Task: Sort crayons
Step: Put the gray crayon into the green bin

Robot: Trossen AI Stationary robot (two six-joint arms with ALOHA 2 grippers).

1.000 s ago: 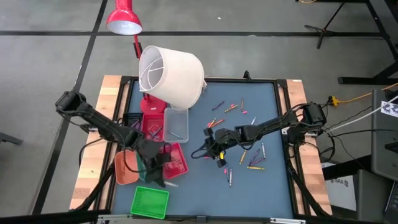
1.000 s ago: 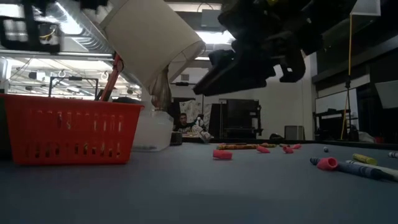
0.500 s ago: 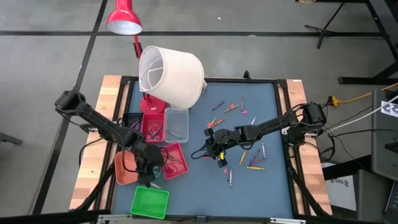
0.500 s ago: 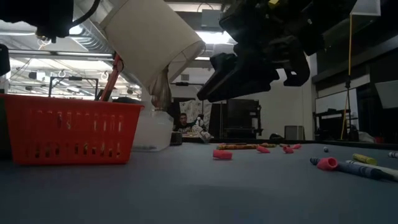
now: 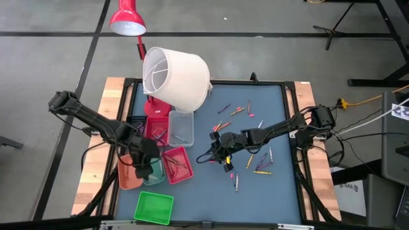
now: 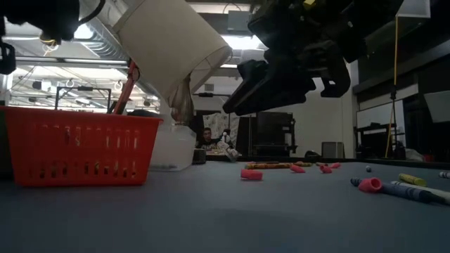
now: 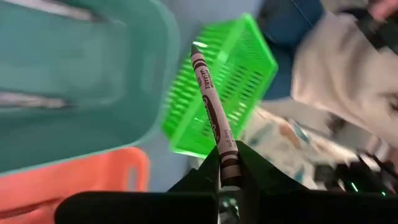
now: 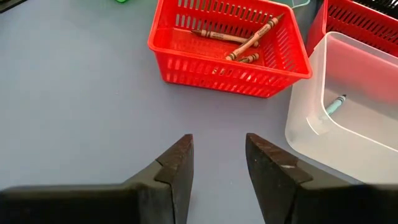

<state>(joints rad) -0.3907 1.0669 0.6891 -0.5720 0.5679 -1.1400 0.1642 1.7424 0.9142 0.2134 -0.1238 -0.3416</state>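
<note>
My left gripper [image 5: 143,166] hangs over the teal tray [image 5: 155,174], beside the orange tray [image 5: 128,176], shut on a pale pinkish-grey crayon with a dark tip. The left wrist view shows the teal tray [image 7: 81,81], the green tray [image 7: 217,106] and the orange tray [image 7: 74,180] below it. My right gripper [image 5: 216,152] waits open above the mat at mid-table, nothing between its fingers [image 8: 217,163]. Loose crayons [image 5: 261,161] lie on the mat to its right. Several crayons rest in a red tray [image 8: 230,43], and one teal crayon lies in the clear tray [image 8: 348,112]. My left gripper pinches the pinkish-grey crayon's back end [image 7: 227,163] between its two fingers. The crayon runs in line with the fingers and sticks out past their tips, point [image 7: 196,50] leading. The fingers slant downward. The crayon is lifted clear above the trays.
A white lampshade [image 5: 176,76] and a red lamp [image 5: 128,19] stand at the far left of the mat. A second red tray [image 5: 156,128] sits beside the clear tray [image 5: 181,126]. The green tray [image 5: 154,206] is near the front edge. More crayons [image 5: 235,110] lie toward the far side.
My left gripper has moved toward the table's left edge and a little toward the far edge, from beside the near red tray to over the teal and orange trays, tipping as it went. The right arm kept still.
</note>
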